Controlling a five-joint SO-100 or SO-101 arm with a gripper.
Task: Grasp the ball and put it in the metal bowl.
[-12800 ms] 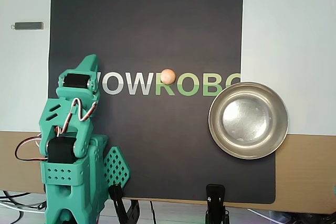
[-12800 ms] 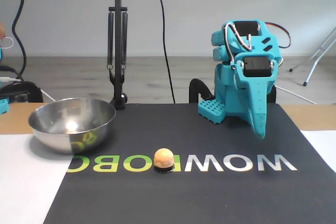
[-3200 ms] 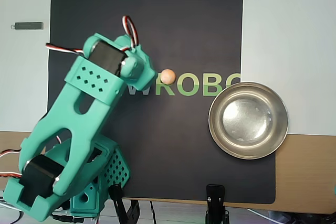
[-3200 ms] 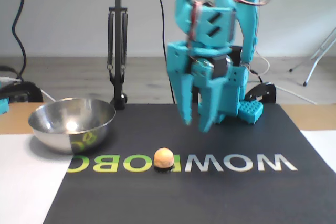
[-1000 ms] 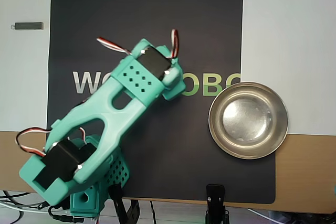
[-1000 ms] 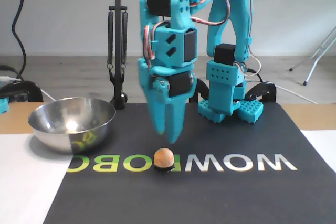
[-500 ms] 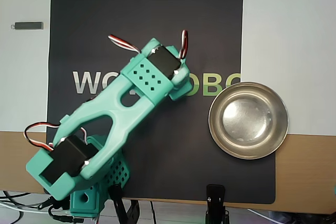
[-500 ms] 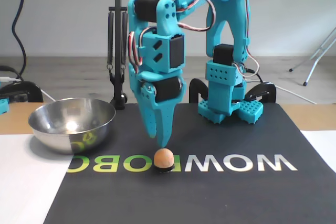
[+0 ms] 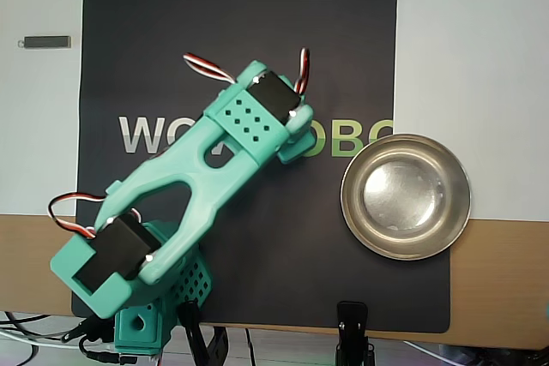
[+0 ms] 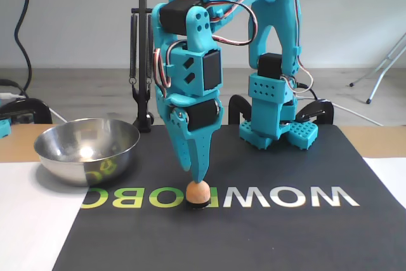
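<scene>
**Gripper down on the ball, grasp not confirmed**

Since half a second ago the arm has dropped further: in the fixed view the gripper [image 10: 199, 181] tip, which hung just above the ball [image 10: 198, 192], now reaches its top. A second ago there was a clear gap. Bowl unmoved.

The ball sits on the black mat [image 10: 266, 233], on the printed lettering, on a small dark base. It is well apart from the metal bowl [image 10: 87, 150], which is at left in the fixed view and at right in the overhead view [image 9: 406, 196]. Overhead the arm [image 9: 206, 177] covers the ball fully, so no point there.

Gripper state: part open. The fingers are seen nearly edge-on in the fixed view and show as two separate fingers, part open; whether they stand around the ball, or are pressing its top, does not show.

Handling, as a judgement: the ball looks small, light, smooth and matte, probably rigid. Round and perched, it would likely roll or squirt out if pinched off-centre or pushed from above. Best hold is across its widest line, fingers on opposite sides and low enough to pass the middle. The bowl is wide and shallow, so the drop should be forgiving, though a bounce is possible.
</scene>
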